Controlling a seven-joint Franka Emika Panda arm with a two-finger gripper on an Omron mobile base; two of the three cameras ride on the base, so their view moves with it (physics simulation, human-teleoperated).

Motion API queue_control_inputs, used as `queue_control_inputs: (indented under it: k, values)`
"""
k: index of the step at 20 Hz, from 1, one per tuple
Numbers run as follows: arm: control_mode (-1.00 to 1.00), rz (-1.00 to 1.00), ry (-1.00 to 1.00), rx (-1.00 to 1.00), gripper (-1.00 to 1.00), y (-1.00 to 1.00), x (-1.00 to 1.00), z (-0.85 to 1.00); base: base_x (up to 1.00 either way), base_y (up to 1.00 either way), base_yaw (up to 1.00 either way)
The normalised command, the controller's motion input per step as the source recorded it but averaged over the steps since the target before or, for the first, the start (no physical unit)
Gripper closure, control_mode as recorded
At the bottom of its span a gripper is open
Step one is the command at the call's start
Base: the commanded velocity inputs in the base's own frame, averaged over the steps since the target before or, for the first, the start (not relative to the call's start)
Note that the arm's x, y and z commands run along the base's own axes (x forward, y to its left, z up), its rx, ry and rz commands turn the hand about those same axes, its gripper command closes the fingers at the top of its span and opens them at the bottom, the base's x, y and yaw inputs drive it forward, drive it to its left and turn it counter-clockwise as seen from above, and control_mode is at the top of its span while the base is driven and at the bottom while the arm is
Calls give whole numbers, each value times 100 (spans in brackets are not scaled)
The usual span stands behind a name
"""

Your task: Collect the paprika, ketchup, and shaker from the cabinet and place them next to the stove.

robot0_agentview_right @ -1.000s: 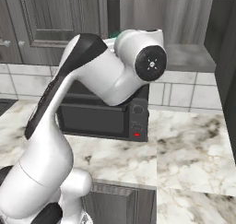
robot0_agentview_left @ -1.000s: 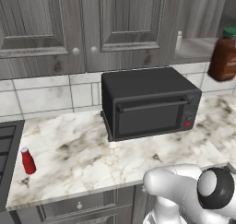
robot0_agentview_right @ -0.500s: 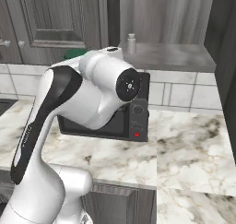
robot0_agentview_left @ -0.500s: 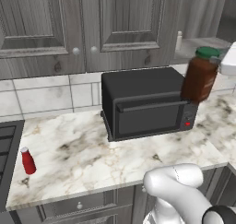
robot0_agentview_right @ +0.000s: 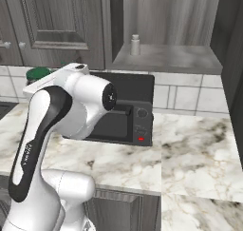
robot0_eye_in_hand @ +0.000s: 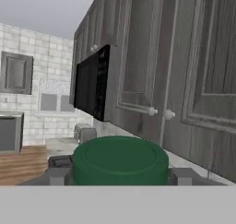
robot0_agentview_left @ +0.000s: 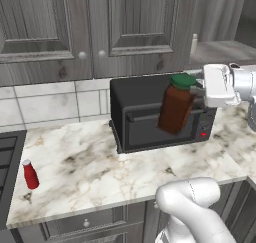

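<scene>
End effector (robot0_agentview_left: 200,87) at right of frame, jaws spread wide, clamped on paprika (robot0_agentview_left: 176,107) hanging tilted before the toaster oven (robot0_agentview_left: 150,119); ketchup (robot0_agentview_left: 30,174) lower left on counter (robot0_agentview_left: 95,169); shaker (robot0_agentview_right: 135,44) on cabinet (robot0_agentview_right: 166,59) shelf

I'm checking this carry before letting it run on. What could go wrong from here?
1. The paprika hangs tilted in the end effector, gripped up by its green lid; it might slip out and drop.
2. It hangs right in front of the toaster oven, so a low swing toward the stove may clip it.
3. The ketchup stands near the stove; setting the jar down close by could topple it.
</scene>
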Motion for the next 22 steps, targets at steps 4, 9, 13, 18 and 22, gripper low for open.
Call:
queue_control_inputs:
  k: [4,9,13,18,22]
  values:
    - [-100,25,0,0,100,99,-2,-35,0,0,0]
    - [-100,12,0,-1,100,90,0,-30,0,0,0]
    - [-100,0,0,-5,100,70,0,-40,0,0,0]
    - [-100,1,1,-21,100,38,0,-44,0,0,0]
    - [-100,0,3,-15,100,65,7,-42,0,0,0]
